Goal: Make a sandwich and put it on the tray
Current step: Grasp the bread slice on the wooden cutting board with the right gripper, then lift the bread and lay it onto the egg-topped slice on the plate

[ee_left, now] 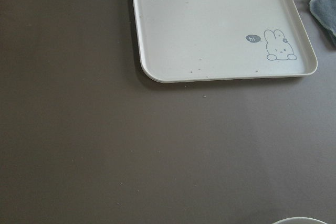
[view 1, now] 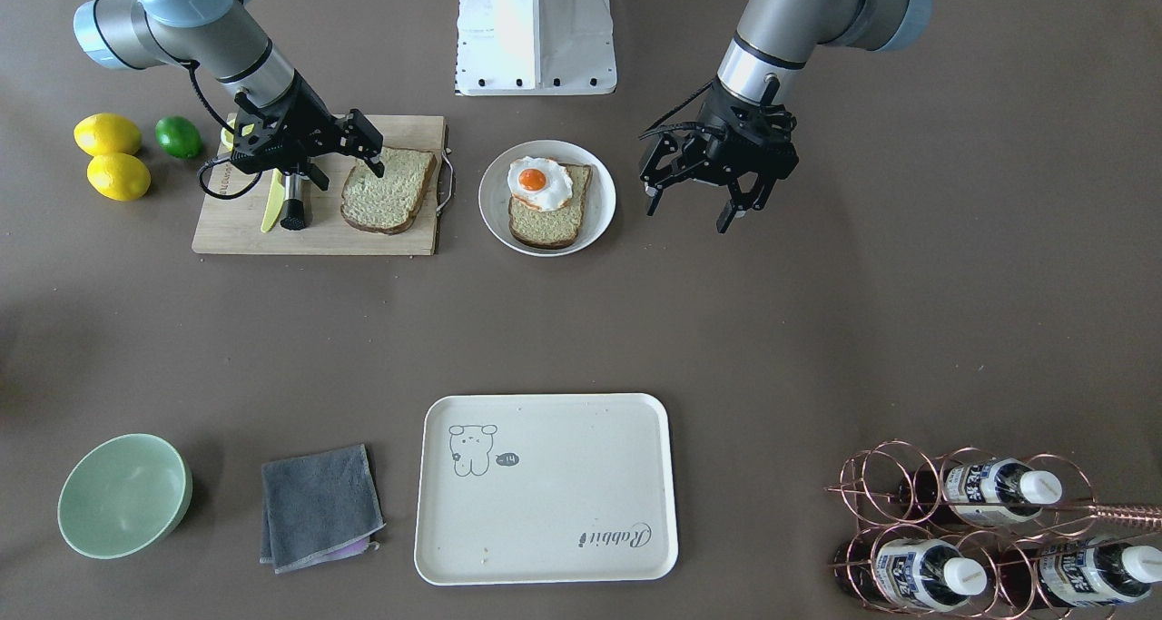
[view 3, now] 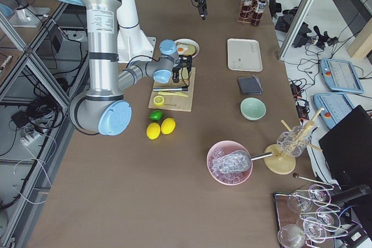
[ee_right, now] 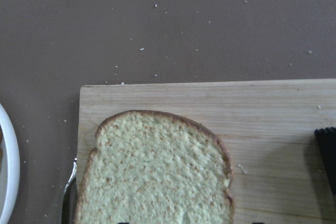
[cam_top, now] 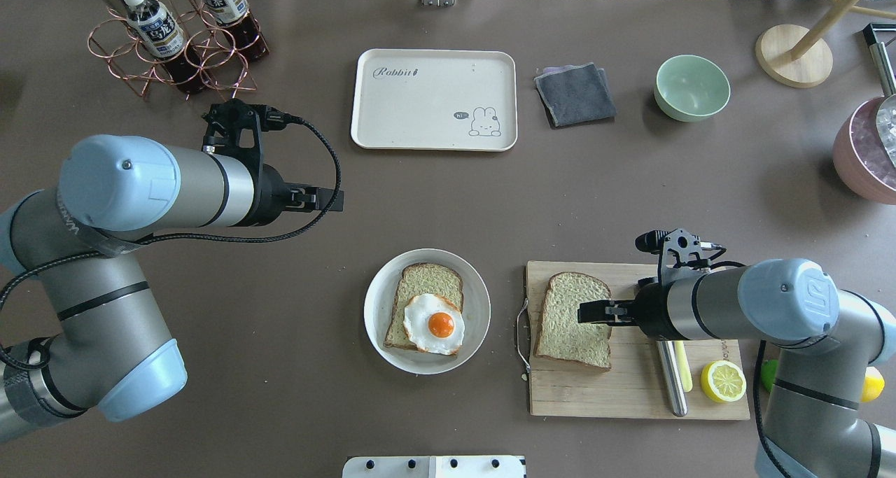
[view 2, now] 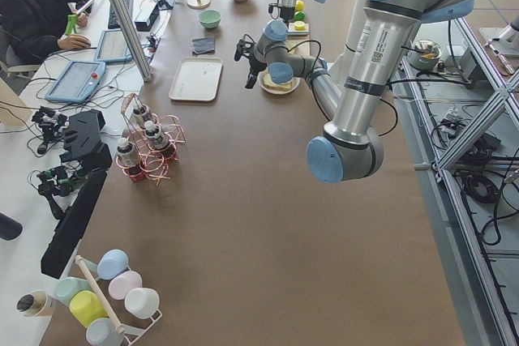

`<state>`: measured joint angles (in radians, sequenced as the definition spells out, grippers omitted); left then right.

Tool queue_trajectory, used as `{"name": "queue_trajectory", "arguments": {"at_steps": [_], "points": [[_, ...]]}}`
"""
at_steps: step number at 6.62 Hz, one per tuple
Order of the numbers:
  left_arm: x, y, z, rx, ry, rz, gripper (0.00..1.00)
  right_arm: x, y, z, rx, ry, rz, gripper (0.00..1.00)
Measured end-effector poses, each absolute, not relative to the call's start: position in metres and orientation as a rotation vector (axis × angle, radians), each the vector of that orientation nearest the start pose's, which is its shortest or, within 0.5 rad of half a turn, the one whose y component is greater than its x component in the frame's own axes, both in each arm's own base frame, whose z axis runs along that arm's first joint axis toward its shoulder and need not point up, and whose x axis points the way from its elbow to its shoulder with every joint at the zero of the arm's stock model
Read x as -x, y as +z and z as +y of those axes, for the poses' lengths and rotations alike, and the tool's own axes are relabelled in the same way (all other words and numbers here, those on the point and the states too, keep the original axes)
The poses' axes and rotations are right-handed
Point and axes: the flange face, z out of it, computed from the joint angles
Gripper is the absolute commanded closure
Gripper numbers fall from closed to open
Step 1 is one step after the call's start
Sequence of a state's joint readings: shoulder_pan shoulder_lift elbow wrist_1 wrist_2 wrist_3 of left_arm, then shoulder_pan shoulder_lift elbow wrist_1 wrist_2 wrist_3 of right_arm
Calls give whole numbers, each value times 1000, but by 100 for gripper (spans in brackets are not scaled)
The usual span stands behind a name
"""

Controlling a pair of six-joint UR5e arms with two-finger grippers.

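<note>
right gripper [view 1: 348,177] jaws spread, empty, over loose bread slice [view 1: 390,193] on cutting board [view 1: 236,234] | left gripper [view 1: 688,213] spread, empty, beside plate [view 1: 495,211] with egg-topped slice [view 1: 545,216] | tray [view 1: 545,502] well beyond both | risk: edge pinch may fold or tear the soft slice | unclear: pad contact; wrist view crops fingertips

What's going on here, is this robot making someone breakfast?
It is putting together an egg sandwich. The right gripper is open and poised over a bread slice on the cutting board. A second slice lies on the white plate with a fried egg on top, not yet covered. The left gripper hangs open beside the plate, holding nothing. The tray has no food on it yet.
</note>
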<state>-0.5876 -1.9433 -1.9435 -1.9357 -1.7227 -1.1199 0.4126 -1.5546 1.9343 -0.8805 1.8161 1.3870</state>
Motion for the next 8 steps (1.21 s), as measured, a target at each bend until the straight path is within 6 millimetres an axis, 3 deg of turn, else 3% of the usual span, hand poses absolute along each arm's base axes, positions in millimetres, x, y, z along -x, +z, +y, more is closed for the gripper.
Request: {"name": "queue_trajectory", "arguments": {"at_steps": [2,3,4,6,8], "points": [[-413,247,-418,-432,-39,1028,3,421,405,-298,-99,75,-1073,37],[-413,248,-418,-433,-40,1027,3,421,407,-298,-98,75,-1069,52],[-413,247,-418,-433,-40,1028,3,421,409,-297,-97,74,-1066,100],[-413,247,-418,-434,-37,1028,3,422,409,-298,-101,77,-1065,100],[-413,247,-418,-436,-36,1027,6,420,389,-301,-103,72,-1107,100]]}}
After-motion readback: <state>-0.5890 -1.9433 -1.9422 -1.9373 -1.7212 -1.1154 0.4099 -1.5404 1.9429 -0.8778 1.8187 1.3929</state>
